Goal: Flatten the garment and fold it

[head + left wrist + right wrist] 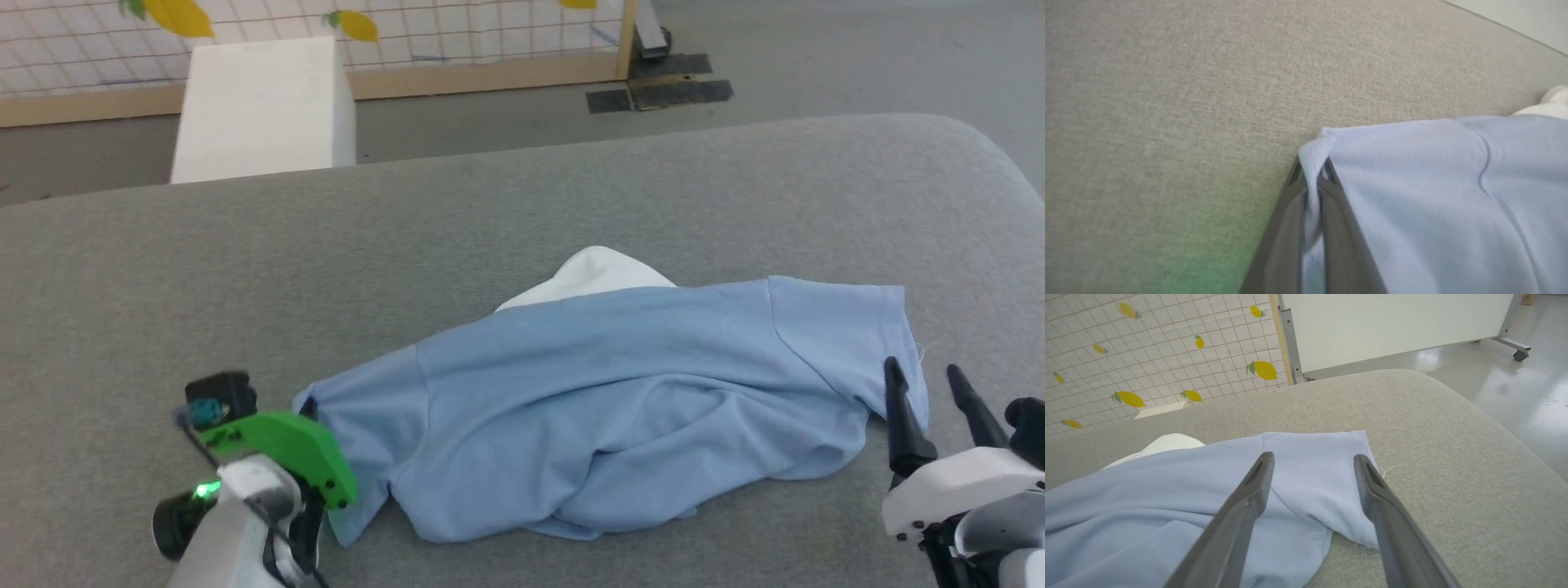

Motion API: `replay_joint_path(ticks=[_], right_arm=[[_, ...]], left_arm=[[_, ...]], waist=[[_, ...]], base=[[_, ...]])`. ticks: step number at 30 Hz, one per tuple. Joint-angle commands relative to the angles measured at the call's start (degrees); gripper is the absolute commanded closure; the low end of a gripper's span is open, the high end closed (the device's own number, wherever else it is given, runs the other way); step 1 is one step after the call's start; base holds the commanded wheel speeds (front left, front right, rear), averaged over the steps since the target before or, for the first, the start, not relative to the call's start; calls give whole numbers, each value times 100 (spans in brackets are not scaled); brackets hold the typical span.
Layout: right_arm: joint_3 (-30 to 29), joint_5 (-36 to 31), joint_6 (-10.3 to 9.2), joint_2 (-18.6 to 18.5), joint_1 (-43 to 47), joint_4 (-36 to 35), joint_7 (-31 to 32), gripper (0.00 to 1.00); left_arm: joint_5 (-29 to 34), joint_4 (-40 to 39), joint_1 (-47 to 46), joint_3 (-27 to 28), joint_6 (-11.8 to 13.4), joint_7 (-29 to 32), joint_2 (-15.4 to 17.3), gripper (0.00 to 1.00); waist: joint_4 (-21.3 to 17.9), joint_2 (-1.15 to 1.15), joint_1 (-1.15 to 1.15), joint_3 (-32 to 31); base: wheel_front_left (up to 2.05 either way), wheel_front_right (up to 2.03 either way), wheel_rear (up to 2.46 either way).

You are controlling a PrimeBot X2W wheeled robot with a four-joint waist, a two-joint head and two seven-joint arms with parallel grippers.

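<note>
Clamped between the two long dark fingers of the left pincer (1312, 171), which are pressed together, a hemmed sleeve edge of the light sky-blue short-sleeved T-shirt of soft plain knit (612, 392) is seen. This T-shirt is laid on the grey, coarsely woven upholstered surface (490, 212), its long axis running left to right, with one sleeve pointed toward each pincer. Its near edge is bunched in soft rolls. The right pincer (1314, 459) is held with its tapered fingers apart over the sleeve at the robot's right, and nothing is gripped by it. A smooth white cloth (596, 273) is tucked beneath the far edge.
</note>
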Motion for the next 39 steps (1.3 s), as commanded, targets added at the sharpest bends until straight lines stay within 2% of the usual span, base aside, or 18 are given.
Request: replay_joint_path(ticks=[1,6,9,13,17,23,33,34,35,36,37,39], right_arm=[[-82,-100,-9,-2,-113,18,-46,0],[-414,-363,-9,-88,-618,346,-33,0],[-586,-448,-9,-238,-1099,832,64,0],[-848,-499,-9,-427,-1896,1765,363,0],[-1065,-681,-9,-623,-2644,2718,870,0],[-1428,-1120,-9,-762,-3498,3687,1795,0],[-2046,-1955,-9,-723,-4039,4109,3088,0],[-2134,-1996,-9,-701,-4050,4120,3208,8],[-2232,-2068,-9,-674,-4050,4135,3385,43],[-2290,-2139,-9,-655,-4040,4146,3547,67],[-2336,-2225,-9,-627,-4029,4136,3726,100],[-2380,-2330,-9,-561,-4019,4087,3996,100]], left_arm=[[-42,-139,232,53,39,-88,4,100],[-130,-684,761,73,43,-167,-21,100],[-147,-958,959,105,152,-163,-29,100],[-180,-1249,1054,85,178,-104,-38,100],[-200,-1491,992,33,180,-49,-74,100],[-211,-1724,844,-45,173,-29,-136,100],[-246,-1887,730,-176,115,13,-191,100],[-247,-1888,726,-187,112,20,-191,100],[-252,-1887,723,-201,105,30,-193,100],[-257,-1885,723,-209,103,35,-194,100],[-258,-1880,726,-224,97,51,-188,100],[-273,-1873,742,-232,92,74,-179,100]], waist=[[315,0,0,-164],[616,0,0,-183],[771,0,0,-138],[960,0,0,41],[1172,0,0,338],[1440,0,0,763],[1628,0,0,1082],[1633,0,0,1086],[1636,0,0,1087],[1634,0,0,1082],[1627,0,0,1070],[1593,0,0,1033]], base=[[0,0,0],[0,0,0],[0,0,0],[0,0,0],[0,0,0],[0,0,0],[0,0,0],[0,0,0],[0,0,0],[0,0,0],[0,0,0],[0,0,0]])
